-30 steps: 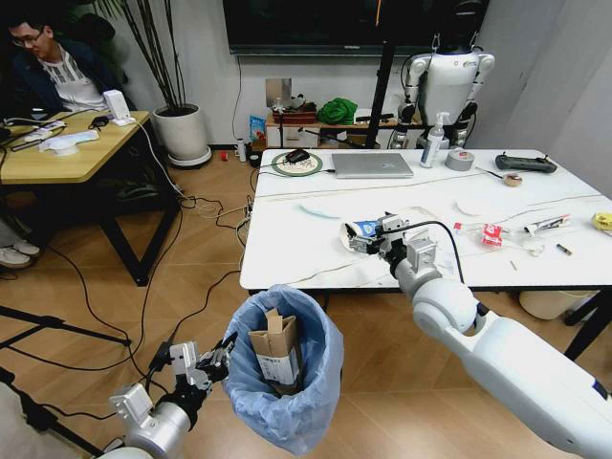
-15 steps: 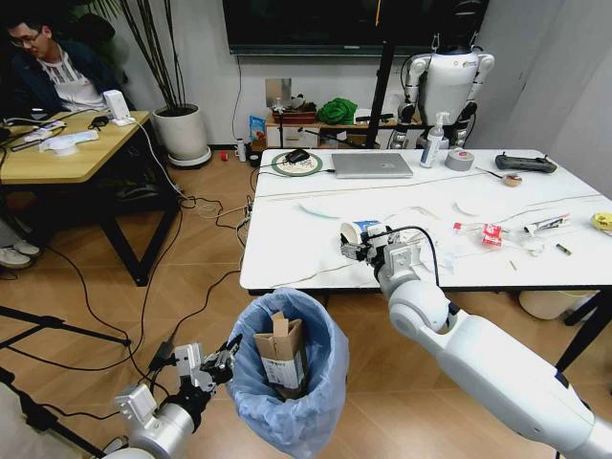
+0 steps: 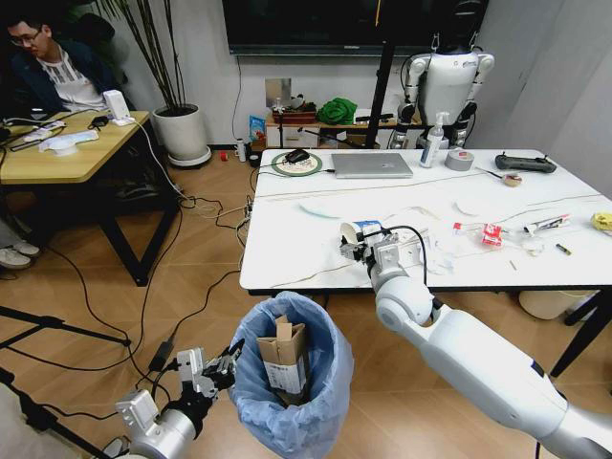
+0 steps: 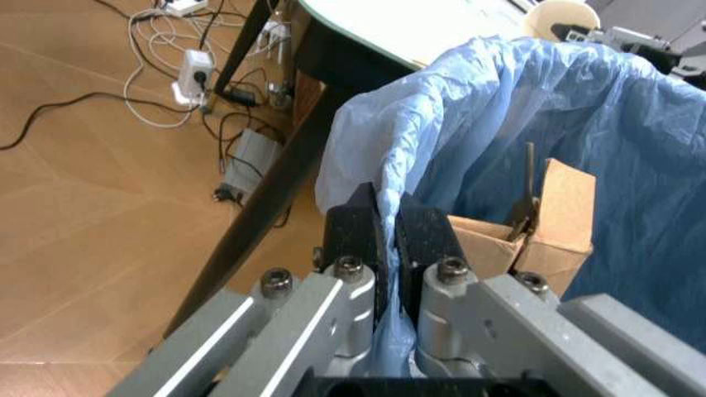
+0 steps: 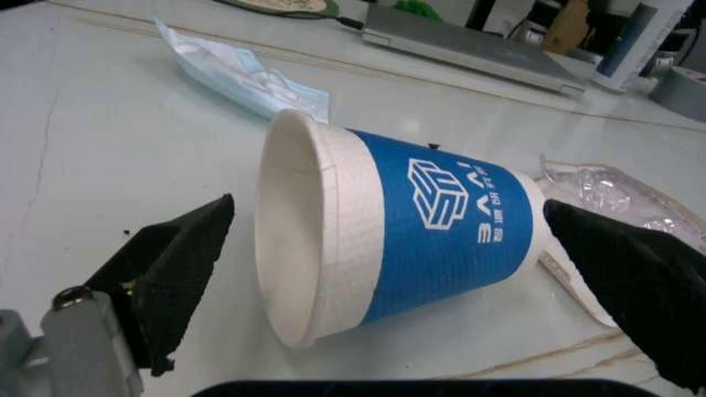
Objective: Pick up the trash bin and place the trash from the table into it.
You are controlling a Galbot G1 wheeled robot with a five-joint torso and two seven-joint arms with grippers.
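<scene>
White tabletop (image 3: pixel 287 239) carries the cup (image 5: pixel 398 223) on its side between my right tool's (image 5: pixel 386 248) spread jaws, so I centre before closing, while my left tool (image 4: pixel 386 240) pinches the bin's (image 3: pixel 292 382) bag below.

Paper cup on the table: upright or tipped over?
Tipped: the paper cup lies on its side on the table, open mouth sideways, between the open right end effector.

Bare table (image 3: pixel 287 244) lies left of the paper cup (image 3: pixel 361 232); a face mask (image 5: pixel 248 66) and plastic wrapper (image 5: pixel 601 186) lie beside it.
</scene>
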